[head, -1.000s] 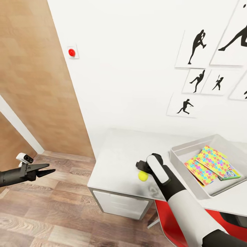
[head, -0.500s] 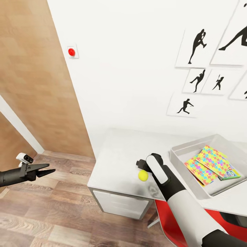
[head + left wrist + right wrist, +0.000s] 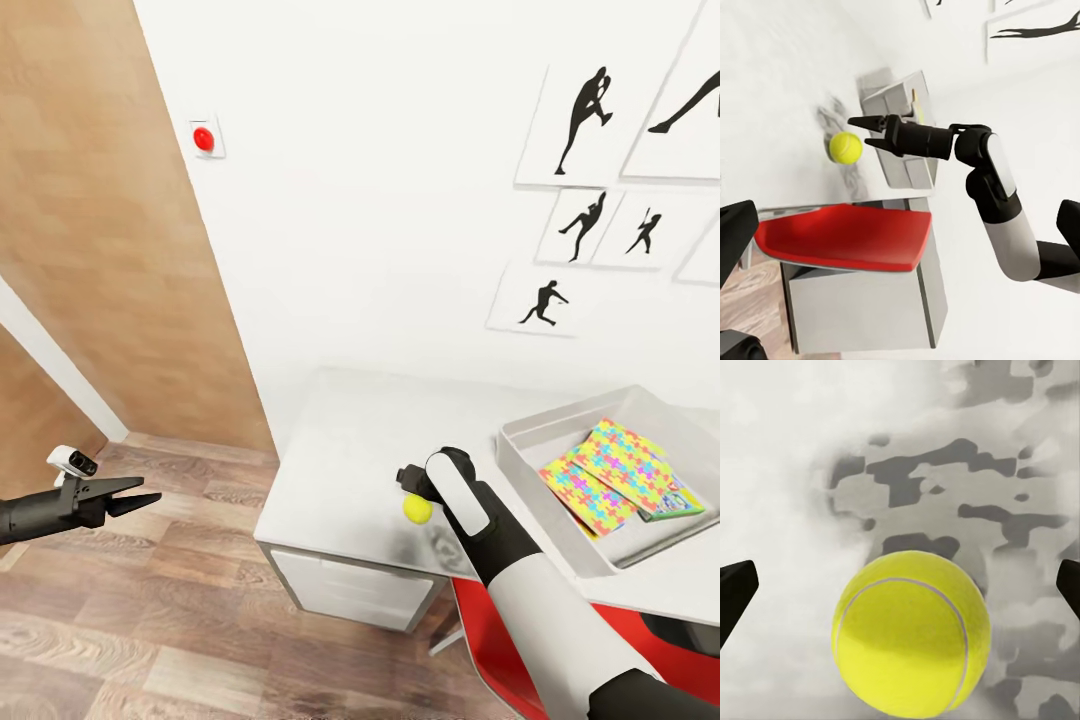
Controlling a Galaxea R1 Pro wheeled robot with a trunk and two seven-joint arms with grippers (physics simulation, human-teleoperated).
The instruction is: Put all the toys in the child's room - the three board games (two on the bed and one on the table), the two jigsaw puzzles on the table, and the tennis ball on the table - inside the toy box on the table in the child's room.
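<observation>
The right gripper hangs over the tennis ball, its dark pointed fingers spread wide to either side and not touching it. The round, felt-seamed ball rests on the mottled white-grey table. To its right, the smooth light grey toy box holds two jigsaw puzzles. The left gripper, wide open and empty, hovers over the wood-plank floor.

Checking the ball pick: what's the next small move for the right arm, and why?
Probably lower the right gripper a touch further, then close. Its jaws are open with the tennis ball centred between the fingertips, but the ball still rests on the table, ungrasped.
</observation>
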